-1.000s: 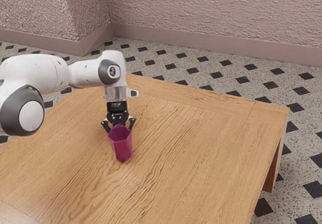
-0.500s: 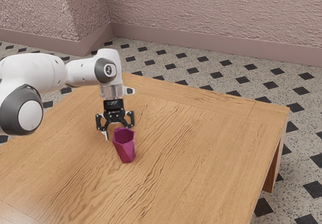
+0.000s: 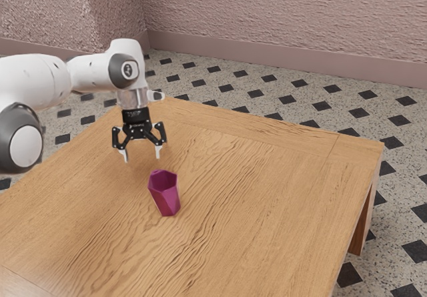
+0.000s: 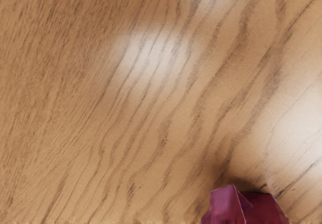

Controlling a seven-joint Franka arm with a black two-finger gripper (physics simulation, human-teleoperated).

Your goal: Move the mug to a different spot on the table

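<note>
Up and away lift the jaws, wide open, empty; mug [image 3: 164,192] sits below them. Likely light, rigid, slick: pinch opposite walls near rim.

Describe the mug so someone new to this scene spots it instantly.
Find the wooden table on the tiled floor. Left of its centre in the exterior view, the mug stands upright, apart from the open end effector hanging above it, further left. It is magenta and faceted, narrowing to its base, against plain wood grain.
</note>
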